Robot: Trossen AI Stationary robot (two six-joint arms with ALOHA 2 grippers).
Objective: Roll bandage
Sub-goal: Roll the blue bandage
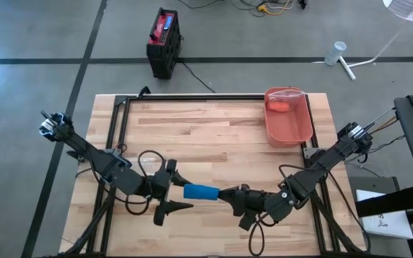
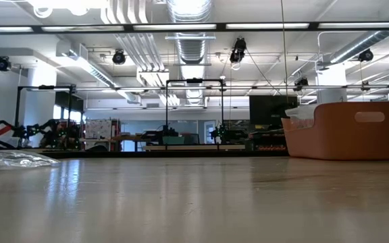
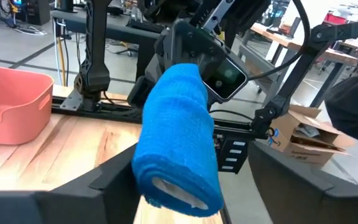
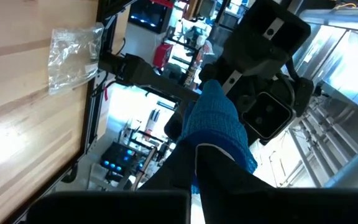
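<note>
The bandage (image 1: 201,191) is a blue roll held level in the air over the table's near middle. My right gripper (image 1: 226,194) is shut on its right end. My left gripper (image 1: 183,192) is open. Its two fingers stand wide apart on either side of the roll's left end (image 3: 179,186), one toward the far edge and one toward the near edge. In the left wrist view the roll runs away from the camera toward the right hand. Neither gripper shows in the low view. My right gripper pinches the end of the roll (image 4: 213,134) that faces the table's right between its two fingers (image 4: 185,165). The fingers come level from the right and lie along the roll. The roll is lifted clear of the table and sticks out level toward my left gripper.
A pink bin (image 1: 291,136) with an orange thing inside stands at the far right of the table. A clear plastic wrapper (image 4: 73,53) lies on the wood, also seen at the left in the low view (image 2: 12,158). Black frame rails run along the table's sides.
</note>
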